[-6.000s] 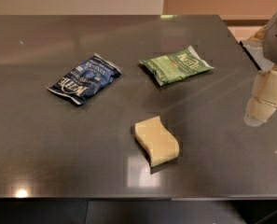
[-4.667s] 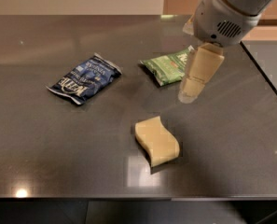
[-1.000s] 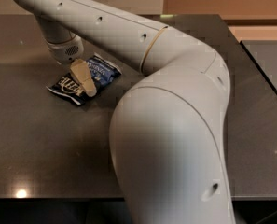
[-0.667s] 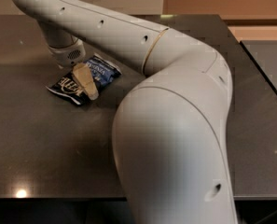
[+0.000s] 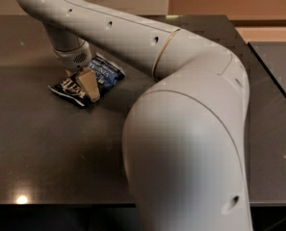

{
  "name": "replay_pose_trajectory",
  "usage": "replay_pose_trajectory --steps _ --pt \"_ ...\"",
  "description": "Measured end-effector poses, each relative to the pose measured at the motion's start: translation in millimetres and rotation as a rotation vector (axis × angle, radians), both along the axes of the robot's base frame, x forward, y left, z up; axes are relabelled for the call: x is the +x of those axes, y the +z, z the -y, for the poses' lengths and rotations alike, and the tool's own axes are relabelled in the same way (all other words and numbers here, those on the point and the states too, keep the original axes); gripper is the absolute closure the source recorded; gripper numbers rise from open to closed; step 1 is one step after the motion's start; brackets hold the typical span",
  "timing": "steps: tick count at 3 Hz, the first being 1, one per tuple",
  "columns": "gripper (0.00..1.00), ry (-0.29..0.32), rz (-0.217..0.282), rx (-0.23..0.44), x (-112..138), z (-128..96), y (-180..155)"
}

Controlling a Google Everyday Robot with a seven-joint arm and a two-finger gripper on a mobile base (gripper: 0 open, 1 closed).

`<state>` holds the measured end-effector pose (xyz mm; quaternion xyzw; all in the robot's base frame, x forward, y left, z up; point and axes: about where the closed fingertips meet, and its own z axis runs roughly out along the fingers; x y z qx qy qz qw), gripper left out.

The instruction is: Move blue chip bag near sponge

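The blue chip bag (image 5: pixel 105 74) lies flat on the dark table (image 5: pixel 41 148) at the back left. My gripper (image 5: pixel 88 86) points down at the bag's middle and touches or nearly touches its top. My white arm (image 5: pixel 181 109) sweeps from the lower right across the picture to the bag. The sponge is hidden behind my arm.
My arm's big elbow fills the middle and right of the view and hides that part of the table. The table's front edge (image 5: pixel 60 205) runs along the bottom. Its right edge (image 5: pixel 272 81) is at the far right.
My arm has swung from the right side over to the blue chip bag. In the last second the gripper has edged a little down and right on the bag. The bag has stayed put.
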<state>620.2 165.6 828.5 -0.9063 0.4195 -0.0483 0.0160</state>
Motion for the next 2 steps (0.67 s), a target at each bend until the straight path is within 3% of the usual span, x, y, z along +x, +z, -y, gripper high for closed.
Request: replay_pose_trajectory --steps 2 --pt "0.87 -0.04 0.006 0.057 7.9 15.1 33.9"
